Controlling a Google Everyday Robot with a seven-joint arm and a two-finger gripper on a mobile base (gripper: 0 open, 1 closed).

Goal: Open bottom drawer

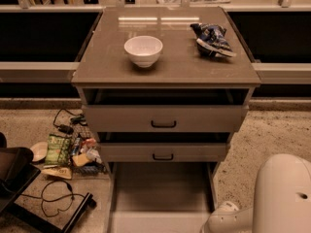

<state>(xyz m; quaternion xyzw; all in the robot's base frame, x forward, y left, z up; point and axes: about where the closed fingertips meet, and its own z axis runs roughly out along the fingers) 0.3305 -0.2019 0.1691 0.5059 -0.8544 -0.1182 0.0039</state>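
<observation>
White bowl [143, 50], blue-and-white patterned bag [212, 39], plain grey-beige bottom drawer [160, 191].

Matt bottom drawer [160, 195], glossy smooth cabinet top [107, 57].
</observation>
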